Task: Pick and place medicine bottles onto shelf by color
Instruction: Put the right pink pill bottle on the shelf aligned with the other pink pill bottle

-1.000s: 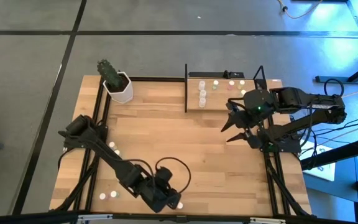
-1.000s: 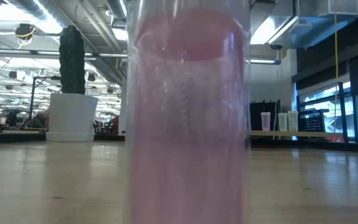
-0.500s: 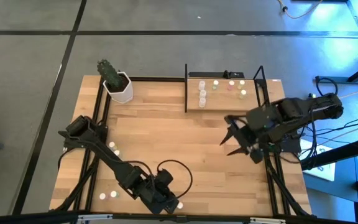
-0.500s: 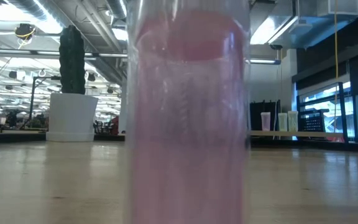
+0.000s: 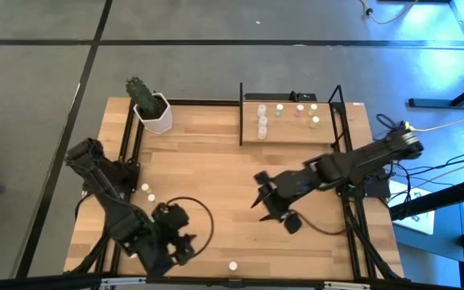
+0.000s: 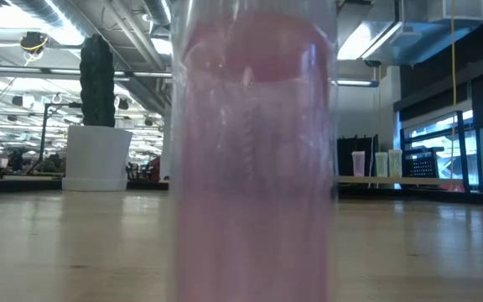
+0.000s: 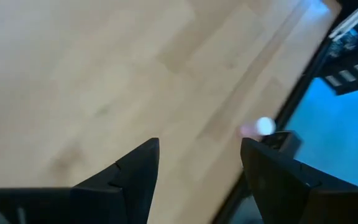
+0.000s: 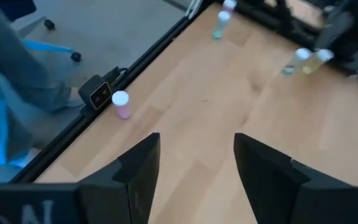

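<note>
These medicine bottles are tiny next to the arms, so I'd guess they weigh next to nothing and will tip or skate on the smooth wood if a finger nudges them off-centre. They look like hard plastic, round and slick, so I'd pinch across the body just under the cap rather than on the cap itself.

Using the shelf [image 5: 290,129] as my landmark: several bottles already stand on its board, at the far side of the bench [image 5: 216,169]. A white-capped bottle [image 8: 120,103] sits alone at the near edge of the bench, well apart from the shelf, right beside a little black box clamped on the frame. More loose ones [image 5: 147,192] are over on the left side, also well away from the shelf.

The right pincer [image 5: 266,200] hovers over mid-bench, nearer me than the shelf, fingers spread with nothing between them. The left pincer [image 5: 177,242] is down by the near-left corner, also spread and empty.
</note>
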Controlling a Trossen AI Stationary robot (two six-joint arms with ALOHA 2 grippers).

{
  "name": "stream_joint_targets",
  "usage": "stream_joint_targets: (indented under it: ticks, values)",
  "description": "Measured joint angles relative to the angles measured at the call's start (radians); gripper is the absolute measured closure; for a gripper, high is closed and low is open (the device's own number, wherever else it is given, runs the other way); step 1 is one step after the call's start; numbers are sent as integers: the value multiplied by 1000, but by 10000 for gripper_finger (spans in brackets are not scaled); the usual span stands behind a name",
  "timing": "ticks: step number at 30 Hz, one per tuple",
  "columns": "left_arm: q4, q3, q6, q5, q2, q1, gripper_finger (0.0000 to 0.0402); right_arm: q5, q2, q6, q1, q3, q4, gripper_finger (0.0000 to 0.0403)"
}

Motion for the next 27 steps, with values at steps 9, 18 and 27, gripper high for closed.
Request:
stream_joint_targets:
  ticks: [9, 18, 27]
  values:
    - [-217, 0, -1, -22, -17, -41, 182, -62, 189, 151, 16, 0, 141, 196]
    - [-226, 0, 4, -26, -17, -41, 182, -64, 264, 183, 34, 0, 245, 196]
    - [-110, 0, 296, 7, -17, -40, 182, -64, 269, 183, 34, 0, 244, 196]
